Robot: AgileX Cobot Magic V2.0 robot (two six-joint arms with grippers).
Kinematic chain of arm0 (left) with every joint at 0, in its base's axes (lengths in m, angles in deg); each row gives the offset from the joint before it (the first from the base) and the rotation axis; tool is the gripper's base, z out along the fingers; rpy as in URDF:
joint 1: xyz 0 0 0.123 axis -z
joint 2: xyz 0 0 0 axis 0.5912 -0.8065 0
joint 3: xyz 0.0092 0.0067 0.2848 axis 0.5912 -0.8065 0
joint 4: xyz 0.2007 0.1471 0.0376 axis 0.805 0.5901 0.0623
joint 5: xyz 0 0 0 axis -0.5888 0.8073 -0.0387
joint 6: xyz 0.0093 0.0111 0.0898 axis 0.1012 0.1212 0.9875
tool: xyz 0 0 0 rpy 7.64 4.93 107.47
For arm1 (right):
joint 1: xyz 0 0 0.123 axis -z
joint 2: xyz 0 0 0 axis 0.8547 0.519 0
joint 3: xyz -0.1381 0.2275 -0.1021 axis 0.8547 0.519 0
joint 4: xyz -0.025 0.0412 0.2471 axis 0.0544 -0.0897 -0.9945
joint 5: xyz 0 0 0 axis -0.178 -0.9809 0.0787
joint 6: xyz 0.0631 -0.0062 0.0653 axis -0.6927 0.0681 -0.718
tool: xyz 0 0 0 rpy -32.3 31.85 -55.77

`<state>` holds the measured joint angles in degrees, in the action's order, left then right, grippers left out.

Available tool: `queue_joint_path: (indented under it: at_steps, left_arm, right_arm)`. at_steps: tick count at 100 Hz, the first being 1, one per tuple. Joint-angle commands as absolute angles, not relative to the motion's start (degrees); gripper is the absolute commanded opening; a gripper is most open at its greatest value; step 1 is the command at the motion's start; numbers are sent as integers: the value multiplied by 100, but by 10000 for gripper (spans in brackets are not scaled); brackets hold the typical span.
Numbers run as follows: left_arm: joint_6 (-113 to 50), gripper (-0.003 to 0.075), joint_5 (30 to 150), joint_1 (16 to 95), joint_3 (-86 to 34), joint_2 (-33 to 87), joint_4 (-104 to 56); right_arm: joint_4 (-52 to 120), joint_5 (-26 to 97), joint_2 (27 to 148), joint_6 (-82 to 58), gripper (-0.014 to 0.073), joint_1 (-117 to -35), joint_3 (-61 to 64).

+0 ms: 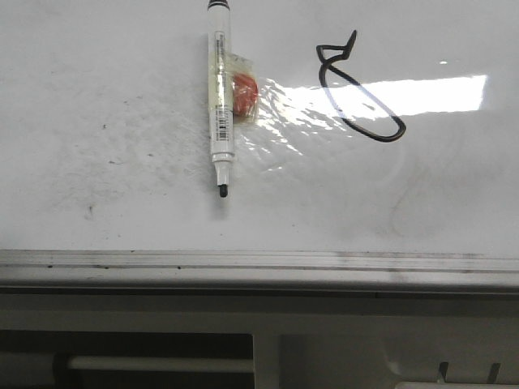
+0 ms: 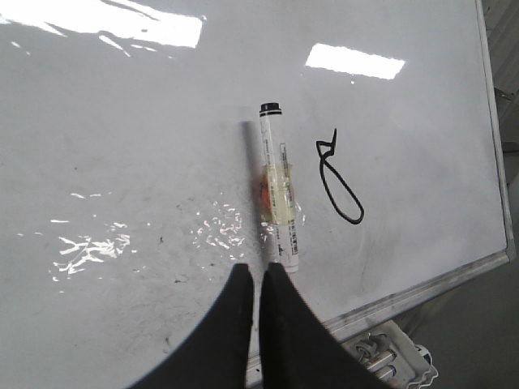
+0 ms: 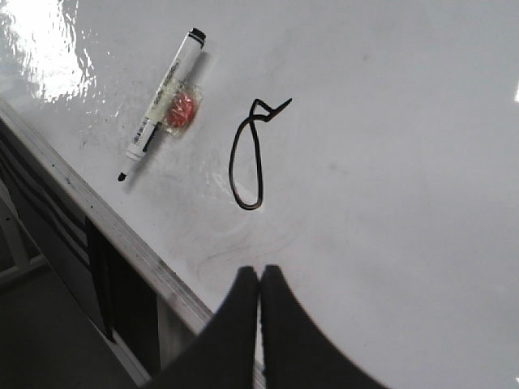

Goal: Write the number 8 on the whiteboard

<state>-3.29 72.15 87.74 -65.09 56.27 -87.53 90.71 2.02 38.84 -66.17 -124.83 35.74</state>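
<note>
Probably light, stiff and slippery, the marker [image 1: 220,101] lies free on the whiteboard [image 1: 97,121], so grip its mid-barrel; both grippers [image 2: 258,271] [image 3: 259,274] look closed, empty.

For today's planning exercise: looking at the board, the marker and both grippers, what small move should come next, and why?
Probably none beyond keeping both arms back: the number 8 is already drawn on the whiteboard, the marker lies uncapped beside it, and the left gripper and right gripper are shut and empty.
</note>
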Motion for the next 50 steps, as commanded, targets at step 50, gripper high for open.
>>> queue_joint_path:
  at_steps: [50]
  left_arm:
    - [-6914, -20, 7425, 5521, -7969, 8049, -15]
  right_arm:
    - [9367, 562, 3941, -6653, -43, -12461, 3435]
